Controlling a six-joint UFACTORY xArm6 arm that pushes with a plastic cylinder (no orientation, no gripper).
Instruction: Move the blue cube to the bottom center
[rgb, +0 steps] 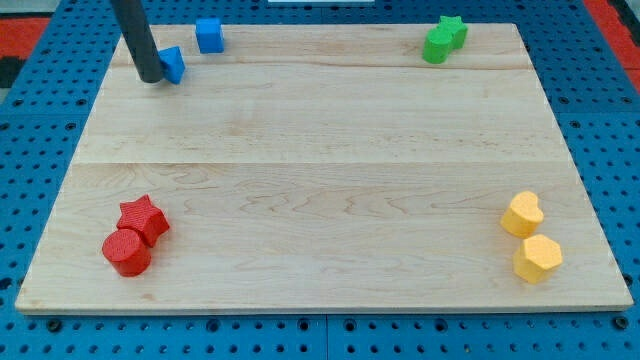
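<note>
My tip (150, 78) sits in the top-left corner of the desk (320, 160), touching or just beside a blue block (174, 64) on its right. The rod hides part of that block, so I cannot settle its shape. The blue cube (209, 35), as I judge it from its squarer faces, stands close by at the desk's top edge, up and to the right of the tip and apart from it. There is no gripper on this arm, only the straight rod, so nothing opens or shuts. The task looks barely begun, since the cube is about as far from the bottom center as it can be. To push well, I would first bring the tip around the cube to the side nearest the view's top left without bumping the other blue block. Then I would press down and to the right in a long diagonal, keeping the tip centred on the cube's face so it does not spin off. The path across the middle is open. The red star (143, 218) and red cylinder (127, 252) sit at bottom left, the yellow heart (522, 213) and yellow hexagon (538, 258) at bottom right, and the green star (452, 30) with another green block (437, 47) at top right, all well clear.
</note>
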